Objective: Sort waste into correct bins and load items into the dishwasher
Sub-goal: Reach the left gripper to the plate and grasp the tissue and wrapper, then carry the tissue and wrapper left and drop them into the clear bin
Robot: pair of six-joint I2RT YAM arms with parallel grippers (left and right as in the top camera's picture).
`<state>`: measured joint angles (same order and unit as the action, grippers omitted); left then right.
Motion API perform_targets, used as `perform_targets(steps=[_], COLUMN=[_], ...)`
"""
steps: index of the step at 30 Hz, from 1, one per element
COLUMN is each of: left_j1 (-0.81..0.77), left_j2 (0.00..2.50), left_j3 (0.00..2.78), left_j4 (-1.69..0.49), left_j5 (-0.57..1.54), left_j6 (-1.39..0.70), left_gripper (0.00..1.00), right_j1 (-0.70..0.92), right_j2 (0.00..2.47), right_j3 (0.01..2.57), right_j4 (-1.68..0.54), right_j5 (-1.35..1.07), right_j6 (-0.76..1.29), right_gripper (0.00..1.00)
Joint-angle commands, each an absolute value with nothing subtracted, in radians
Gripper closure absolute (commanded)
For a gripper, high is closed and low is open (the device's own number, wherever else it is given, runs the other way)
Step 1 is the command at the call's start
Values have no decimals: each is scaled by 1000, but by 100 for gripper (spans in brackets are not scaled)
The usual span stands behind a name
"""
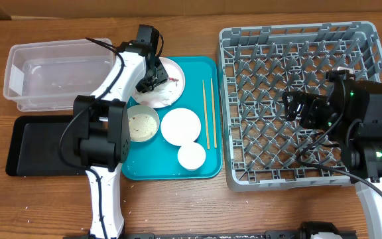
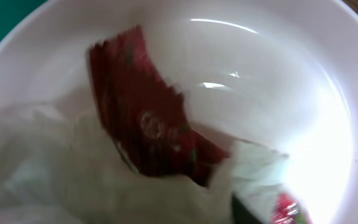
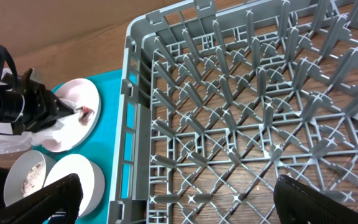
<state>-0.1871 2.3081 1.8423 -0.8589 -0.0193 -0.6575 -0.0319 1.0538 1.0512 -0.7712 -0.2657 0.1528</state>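
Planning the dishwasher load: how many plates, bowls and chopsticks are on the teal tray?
Plates: 1
Bowls: 3
Chopsticks: 2
Total: 6

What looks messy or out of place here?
A crumpled napkin with a red wrapper lies on the large plate at the far left corner of the teal tray, with the left gripper down on it. The bowl beside it holds rice scraps.

No legible text, label or number on anything.
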Motion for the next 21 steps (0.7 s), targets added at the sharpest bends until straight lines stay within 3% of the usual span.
perform_targets(steps=[1, 2, 8, 16, 21], left_j1=[-189, -189, -186, -102, 3], left_j2=[2351, 2351, 2338, 2337, 2337], left_j3=[1854, 1855, 1988, 2537, 2636], left_j4=[-852, -852, -910, -1230, -1346], left_j5=[1, 1, 113, 172, 120], left_j6=[-623, -623, -538, -419, -415], left_gripper=[91, 96, 96, 96, 96], right_j1=[-28, -28, -28, -28, -28], right_j2=[1050, 1050, 1050, 1050, 1050], right_j3=[1080, 1080, 1080, 1080, 1080], right_j4=[-767, -767, -774, -774, -774], right_j5=[-271, -271, -271, -271, -271], right_j6=[149, 149, 149, 149, 149], right_gripper=[0, 0, 0, 0, 0])
